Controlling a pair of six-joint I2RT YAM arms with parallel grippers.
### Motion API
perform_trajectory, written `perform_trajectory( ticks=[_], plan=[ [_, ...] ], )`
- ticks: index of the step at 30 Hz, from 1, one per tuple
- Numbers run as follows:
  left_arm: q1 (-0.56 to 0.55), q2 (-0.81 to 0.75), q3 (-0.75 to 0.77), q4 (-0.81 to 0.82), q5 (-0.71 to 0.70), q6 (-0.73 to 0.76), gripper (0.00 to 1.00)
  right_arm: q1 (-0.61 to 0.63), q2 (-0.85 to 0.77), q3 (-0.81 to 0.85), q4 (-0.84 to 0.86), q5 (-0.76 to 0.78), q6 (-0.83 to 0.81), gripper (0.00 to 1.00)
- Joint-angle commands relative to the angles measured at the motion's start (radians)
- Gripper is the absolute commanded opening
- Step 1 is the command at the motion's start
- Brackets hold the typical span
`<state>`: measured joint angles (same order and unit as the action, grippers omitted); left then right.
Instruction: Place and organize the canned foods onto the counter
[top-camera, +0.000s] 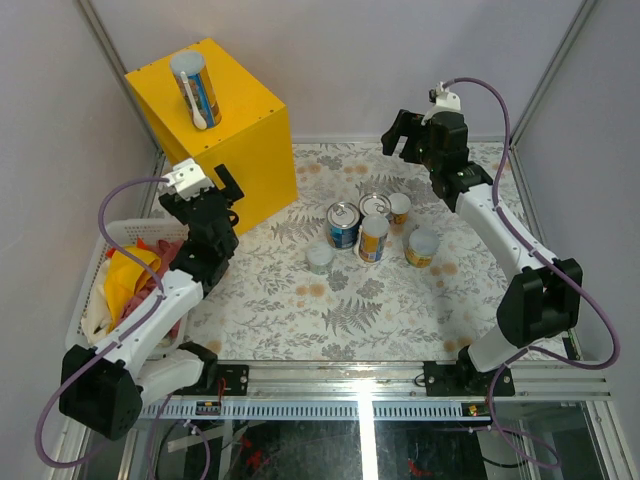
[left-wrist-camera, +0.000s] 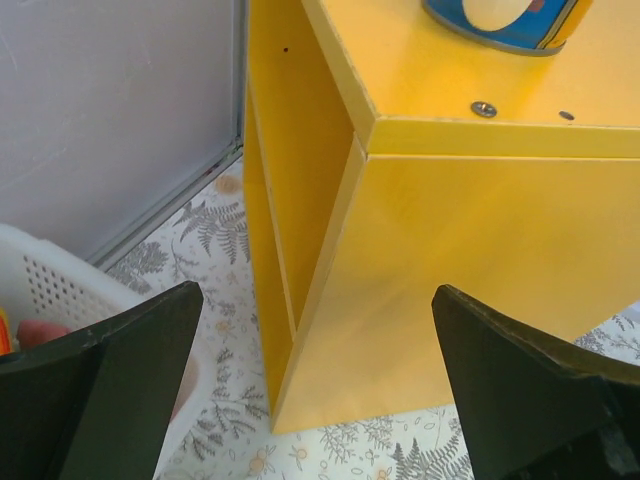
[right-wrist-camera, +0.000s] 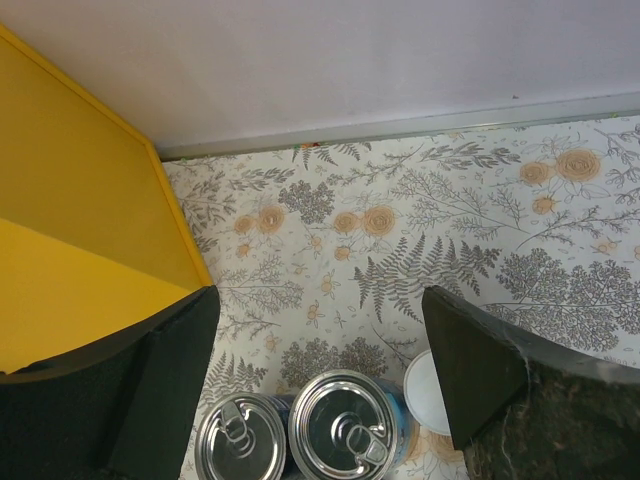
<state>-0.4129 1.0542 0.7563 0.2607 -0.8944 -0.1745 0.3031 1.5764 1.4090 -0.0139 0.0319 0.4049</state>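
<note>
Task barely begun, by my count one can of seven placed. A tall slim blue-and-yellow can with a white lid stands, apparently upright, on the flat top of the bright yellow wooden box counter, ahead of and above the left fingers. The left wrist view catches only its base at the top edge, near a small edge screw. Left fingers spread wide with nothing between them, pointed at the counter's side wall and apart from it. A white perforated plastic basket sits low to their left (not part of this job). Right fingers likewise splayed and empty, above the fern-and-flower patterned table. Six cans yet to move, clustered on the table below and nearer than the right fingers:

- a wide steel pull-tab can with a blue label
- a second steel pull-tab can just beside it
- a tall yellow can with a white lid in front of those two
- a small pale-lidded can
- a short pale-lidded can, nearest the counter
- a squat yellow can with a pale lid

All appear upright. Organizing on the counter top hardly started, with plenty of bare yellow surface around the lone can.
</note>
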Motion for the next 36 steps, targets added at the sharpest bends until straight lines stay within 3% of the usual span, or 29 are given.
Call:
perform_trajectory(
  ticks=[1, 19, 36],
  plan=[
    [0.041, 0.034, -0.028, 0.215, 0.092, 0.113, 0.99, 0.011, 0.022, 0.068, 0.061, -0.025, 0.013, 0.9],
    [0.159, 0.179, -0.077, 0.522, 0.304, 0.211, 0.98, 0.013, 0.078, 0.106, 0.068, -0.037, 0.013, 0.89],
    [0.17, 0.196, -0.076, 0.558, 0.591, 0.184, 0.76, 0.013, 0.071, 0.112, 0.058, -0.011, 0.005, 0.89]
  ],
)
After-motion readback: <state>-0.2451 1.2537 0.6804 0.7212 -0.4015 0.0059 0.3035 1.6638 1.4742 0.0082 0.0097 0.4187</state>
